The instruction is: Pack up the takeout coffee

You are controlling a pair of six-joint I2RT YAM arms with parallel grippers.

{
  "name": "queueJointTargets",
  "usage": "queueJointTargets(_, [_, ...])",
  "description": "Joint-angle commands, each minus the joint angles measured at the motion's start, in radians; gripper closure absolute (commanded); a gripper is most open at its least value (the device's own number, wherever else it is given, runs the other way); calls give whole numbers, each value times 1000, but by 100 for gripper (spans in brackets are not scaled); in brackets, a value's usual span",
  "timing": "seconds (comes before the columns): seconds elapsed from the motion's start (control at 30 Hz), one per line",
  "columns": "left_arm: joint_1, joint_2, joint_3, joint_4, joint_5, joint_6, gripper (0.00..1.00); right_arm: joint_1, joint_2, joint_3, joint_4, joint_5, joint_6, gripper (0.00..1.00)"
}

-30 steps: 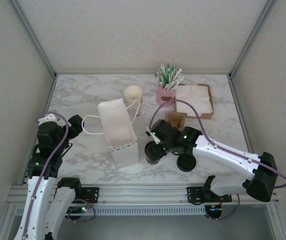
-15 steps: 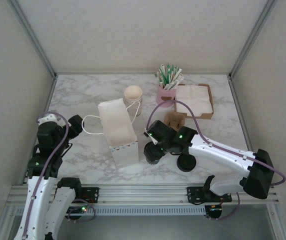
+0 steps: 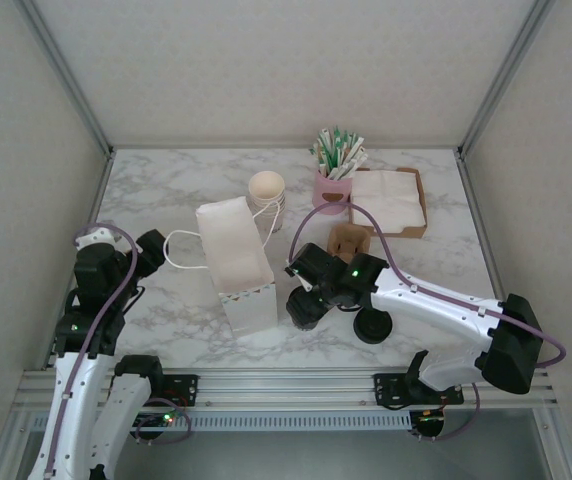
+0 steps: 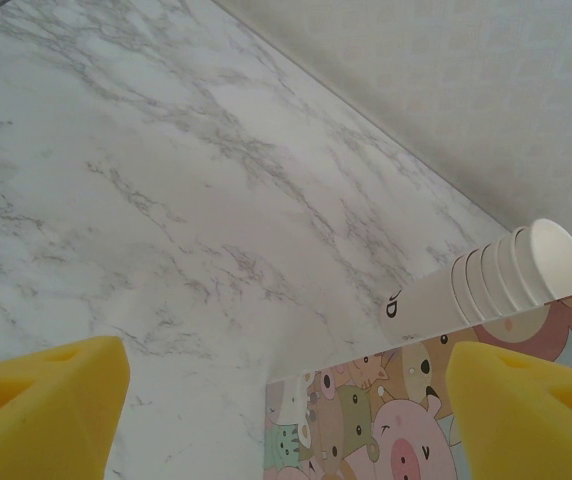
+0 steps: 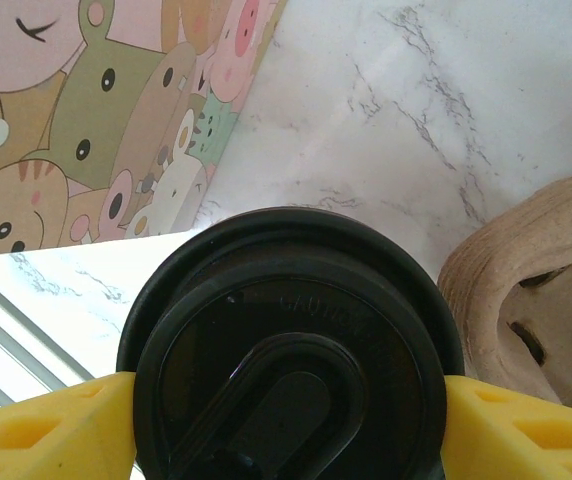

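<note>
The marble desk (image 3: 166, 190) takes up the whole enclosure. The biggest thing on it is a white paper bag (image 3: 234, 262), standing upright in the middle with its mouth open and cartoon animals covering its long sides.

The right arm reaches across from the near right corner, and the right hand (image 5: 286, 430) sits just right of the bag. The left arm is folded up at the left edge, well apart from everything. The left hand (image 4: 286, 405) is released, its yellow pads standing wide with marble and part of the bag in view between them.

Along the back are a brown napkin tray (image 3: 424, 212), a pink pot (image 3: 332, 190) of stirrers and a stack of cream cups (image 3: 267, 192) just behind the bag. A cardboard cup carrier (image 3: 347, 240) lies beside the right wrist.

The takeout coffee (image 5: 291, 340) is between the right hand's open fingers, just beside the bag's right wall near the front of the desk. The yellow pads stand on either side of its black lid, but it is not yet grasped. I cannot tell whether its base is off the desk. A loose black lid (image 3: 372, 325) lies just right of it.

I'd judge the step in hand to be lowering the open hand round the cup to grasp it. The next move calls for closing the fingers on the cup, lifting it above the bag's rim, keeping it upright, and lowering it through the mouth without knocking the bag over.
</note>
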Motion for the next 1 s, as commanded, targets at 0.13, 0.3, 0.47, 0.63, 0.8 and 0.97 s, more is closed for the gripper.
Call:
queueJointTargets(0.13, [10,-3,5,4,-1,15,17,12,5,25,-6,-8,18,25])
queueJointTargets(0.3, [10,-2,5,4,-1,15,17,13,34,23,-32,13,26,25])
queueJointTargets(0.47, [10,-2,6,4,-2,15,17,20,51,14,-41,16,38,25])
queueJointTargets(0.63, [10,-2,6,2,-4,15,17,27,61,6,-65,43,42,26])
queueJointTargets(0.8, [10,-2,5,2,-2,15,17,31,73,-16,-83,79,63,26])
queueJointTargets(0.97, [9,-2,6,1,-4,17,17,36,85,-35,-108,123,97,27])
